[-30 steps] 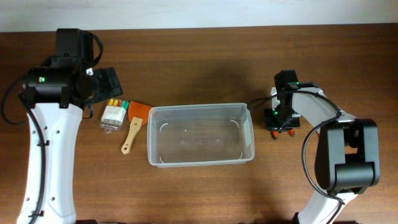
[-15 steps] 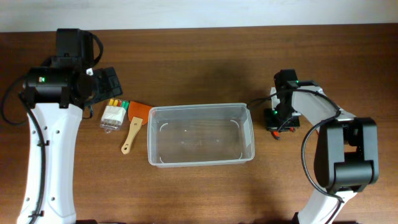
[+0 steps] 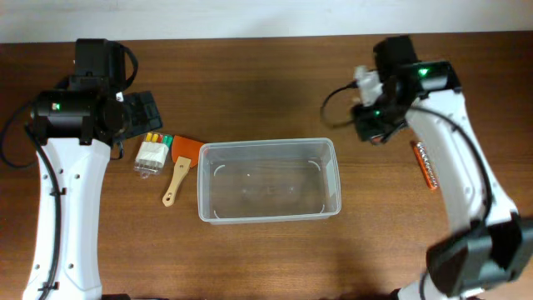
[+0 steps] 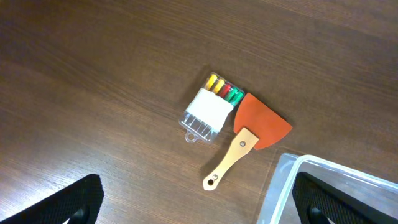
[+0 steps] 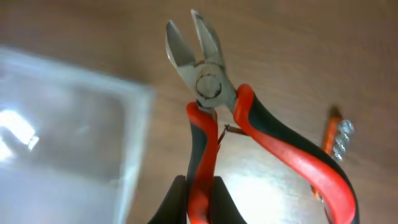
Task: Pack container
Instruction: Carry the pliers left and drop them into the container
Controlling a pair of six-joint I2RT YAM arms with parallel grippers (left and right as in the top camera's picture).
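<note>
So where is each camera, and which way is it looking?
Overhead: above the table, looking straight down at the container; the left arm and right arm show.
Left wrist: on the left arm, looking down at the markers, scraper and a container corner; its open fingers show.
Right wrist: on the right arm, looking down past the cutters that its gripper holds; the container edge is at left.
Shared: overhead and left wrist both show markers and scraper.
</note>
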